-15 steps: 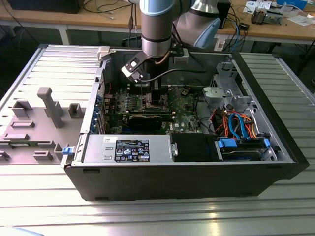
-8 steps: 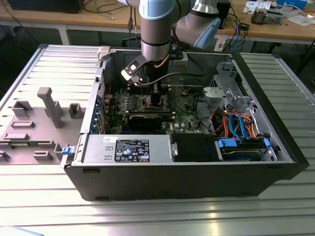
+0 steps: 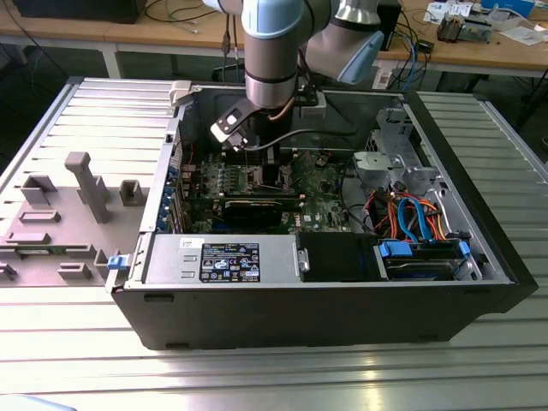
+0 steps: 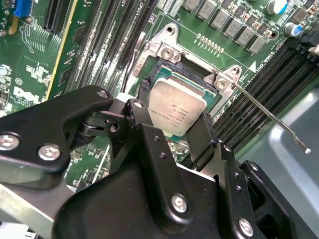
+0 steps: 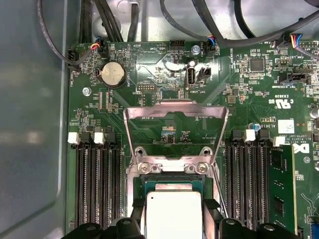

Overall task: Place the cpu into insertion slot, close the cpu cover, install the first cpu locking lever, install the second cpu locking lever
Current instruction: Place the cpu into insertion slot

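Pincer (image 4: 175,108), mine: clenched on the chip (image 4: 178,99) by two opposite edges, so it sits level and square to the socket (image 4: 185,69); seated or just above, I cannot tell
Cover (image 5: 174,105): tilted up on its hinge, leaving the socket open
Lever (image 4: 269,117): swung free
Chip's print: too fine to read

My arm (image 3: 272,43) comes straight down from above with the wrist upright and the gripper (image 4: 175,112) pointing downward. Its two black fingers (image 4: 201,137) stand partly closed, one at each side of the cpu (image 4: 172,97). They seem clamped on its edges, though I can't fully confirm contact.
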